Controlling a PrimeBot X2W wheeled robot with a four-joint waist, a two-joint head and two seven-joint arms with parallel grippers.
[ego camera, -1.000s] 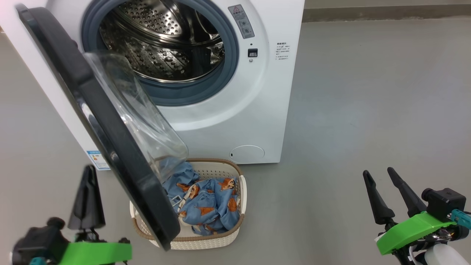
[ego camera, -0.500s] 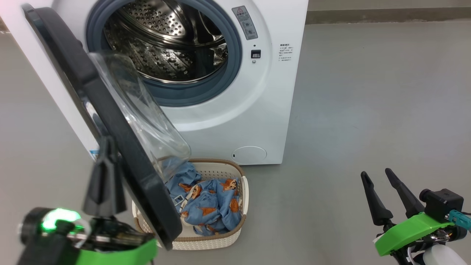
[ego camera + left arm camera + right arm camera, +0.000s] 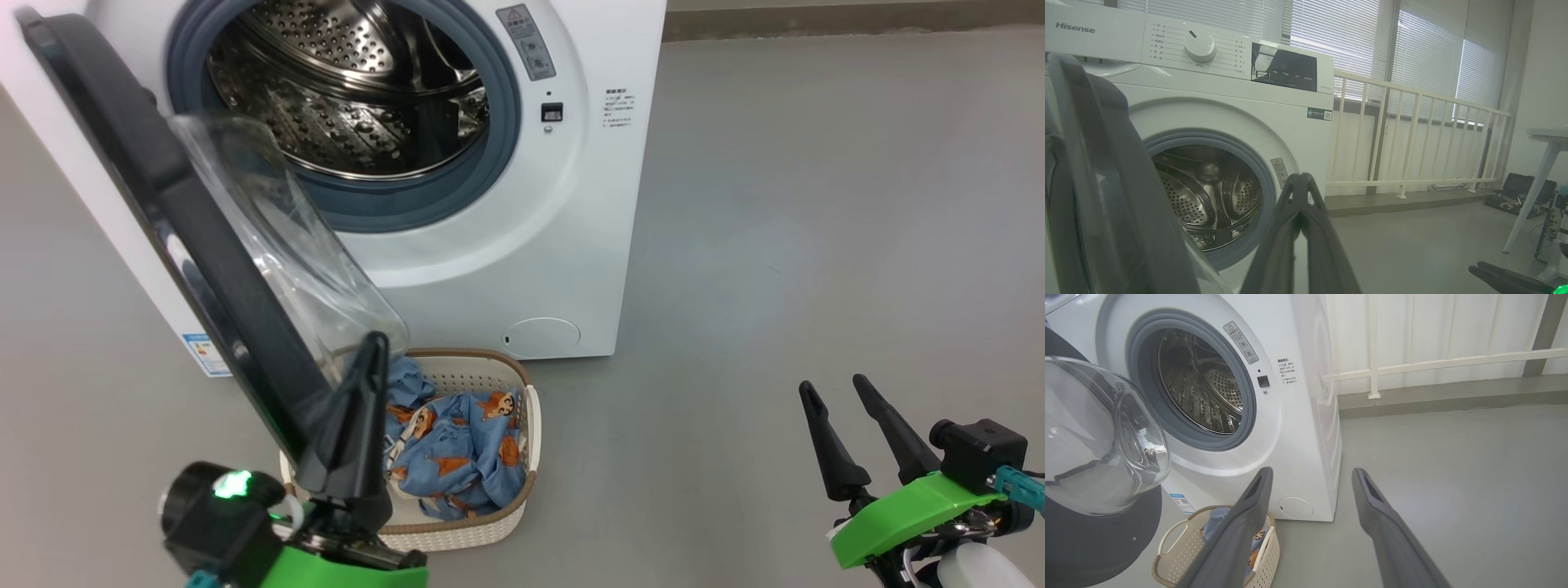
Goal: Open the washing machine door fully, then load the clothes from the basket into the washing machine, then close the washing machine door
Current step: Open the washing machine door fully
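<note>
The open washing machine door (image 3: 188,237), with its glossy black rim and clear domed glass, hides the left part of the perforated basket (image 3: 490,523), where crumpled blue clothes (image 3: 457,457) lie. Behind the basket stands the washing machine (image 3: 506,269). The left gripper (image 3: 374,343), fingers shut on nothing, overlaps the basket's left side, perhaps touching the door. The right gripper (image 3: 831,382), fingers spread and empty, hangs well right of the basket.

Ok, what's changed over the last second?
The left gripper, shut and holding nothing, swung rightward from left of the washing machine door across its lower edge. In the head view its fingers now overlap the left end of the basket. The head camera shifted slightly. The door, basket and clothes stayed put, and the right gripper stayed open, low on the right.
</note>
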